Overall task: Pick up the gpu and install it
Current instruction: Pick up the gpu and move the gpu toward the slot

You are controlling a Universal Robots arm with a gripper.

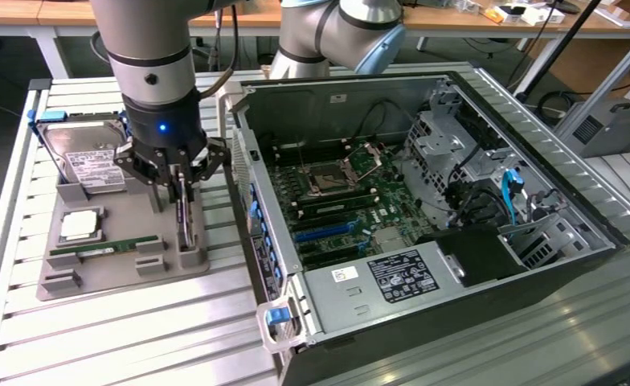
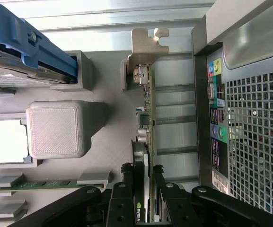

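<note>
The gpu stands on edge in a slot of the grey holder tray, beside the open computer case. In the wrist view the gpu runs away from the camera, its silvery bracket at the far end. My gripper has come straight down over the card. Its black fingers sit against both faces of the near end, and the gripper is shut on the card. The card still rests in its slot.
The tray also holds a hard drive in a blue caddy, a processor and a green memory stick. The case's rear wall stands close to the card. Blue expansion slots lie on the motherboard inside.
</note>
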